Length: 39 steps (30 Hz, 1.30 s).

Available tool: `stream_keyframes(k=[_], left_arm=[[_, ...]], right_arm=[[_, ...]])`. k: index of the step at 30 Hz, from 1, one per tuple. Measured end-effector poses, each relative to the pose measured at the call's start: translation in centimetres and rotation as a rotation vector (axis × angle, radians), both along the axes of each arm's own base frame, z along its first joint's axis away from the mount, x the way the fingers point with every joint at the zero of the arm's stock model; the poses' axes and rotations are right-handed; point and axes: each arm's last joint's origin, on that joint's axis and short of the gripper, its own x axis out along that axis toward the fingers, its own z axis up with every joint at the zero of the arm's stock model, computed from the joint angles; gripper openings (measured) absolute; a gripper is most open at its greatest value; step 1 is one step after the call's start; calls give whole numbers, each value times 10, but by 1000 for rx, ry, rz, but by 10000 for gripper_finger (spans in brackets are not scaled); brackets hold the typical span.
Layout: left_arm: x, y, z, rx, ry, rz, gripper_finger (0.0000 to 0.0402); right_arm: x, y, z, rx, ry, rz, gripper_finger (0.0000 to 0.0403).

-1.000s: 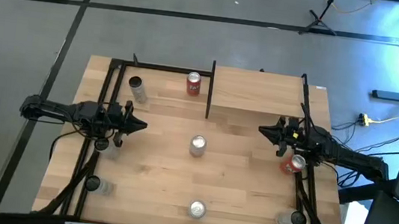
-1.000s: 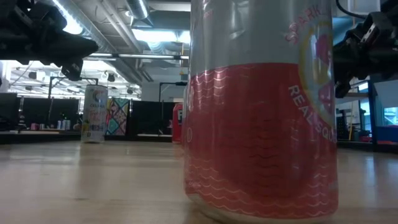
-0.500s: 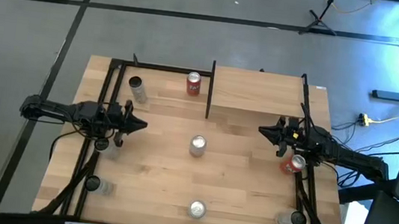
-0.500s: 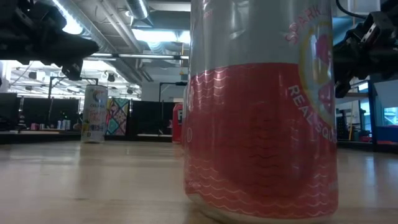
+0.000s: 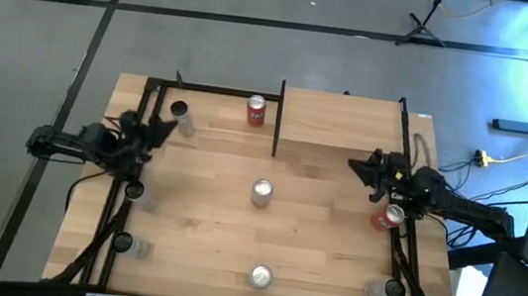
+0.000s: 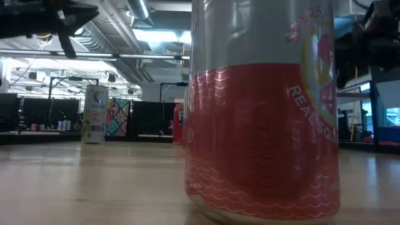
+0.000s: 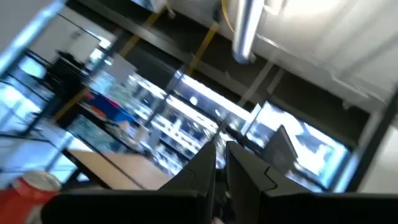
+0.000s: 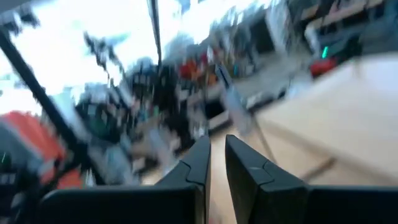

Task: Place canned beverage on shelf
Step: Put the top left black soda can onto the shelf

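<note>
Several cans stand upright on the tabletop: a red one (image 5: 256, 110) at the far edge beside the shelf, a silver one (image 5: 179, 112) at the far left, one in the middle (image 5: 261, 192), and one at the near edge (image 5: 260, 277), which fills the low view (image 6: 262, 119). The shelf (image 5: 341, 127), a light-wood board between black posts, stands at the far right with nothing on it. My left gripper (image 5: 164, 125) is shut and empty, just short of the silver can. My right gripper (image 5: 354, 166) is shut and empty, by the shelf's near edge.
A red can (image 5: 391, 216) stands under my right arm. More cans stand at the left (image 5: 133, 190), near left (image 5: 128, 245) and near right (image 5: 387, 290). A black frame (image 5: 216, 90) runs along the table's far and side edges. Bare wood lies around the middle can.
My left gripper has gone up and toward the table's far edge, turning toward the silver can at the far left. My right gripper has risen a little and shifted slightly toward the far edge. No can has moved.
</note>
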Motion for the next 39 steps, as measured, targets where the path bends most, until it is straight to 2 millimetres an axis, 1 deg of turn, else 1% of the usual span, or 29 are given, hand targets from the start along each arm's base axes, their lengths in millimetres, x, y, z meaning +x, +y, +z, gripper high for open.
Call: stream_keyframes(k=[2, 4, 6, 9, 12, 16, 18, 20, 23, 26, 30, 34, 37, 39], left_arm=[[-3, 2, 13, -27, 2, 53, 33], [-4, 3, 28, -19, 38, 113, 33], [-3, 4, 48, 10, 76, 179, 32], [3, 5, 75, 79, 167, 276, 27], [13, 5, 102, 154, 253, 371, 24], [27, 6, 136, 199, 231, 442, 23], [29, 9, 150, 204, 235, 484, 24], [30, 11, 161, 223, 296, 520, 33], [33, 15, 169, 224, 437, 559, 63], [36, 21, 174, 202, 559, 595, 110], [31, 30, 179, 100, 637, 625, 183], [29, 40, 184, -1, 713, 658, 248], [37, 50, 184, -43, 791, 632, 282], [42, 55, 185, -50, 827, 616, 296]], right_arm=[[-3, 0, 10, -12, -106, -29, 37], [-7, -1, 20, -26, -216, -73, 37], [-8, -2, 25, -19, -252, -111, 37], [-10, -3, 35, -15, -244, -154, 37], [-8, -4, 43, -45, -179, -204, 37], [-2, -7, 62, -144, -118, -291, 37], [4, -8, 69, -166, -73, -324, 37], [12, -10, 77, -184, -35, -332, 37], [24, -12, 89, -226, 20, -339, 37], [38, -14, 99, -265, 78, -342, 37], [55, -17, 108, -294, 129, -342, 37], [65, -18, 119, -299, 133, -333, 37], [72, -19, 122, -303, 144, -321, 37], [75, -20, 124, -323, 156, -316, 37]])
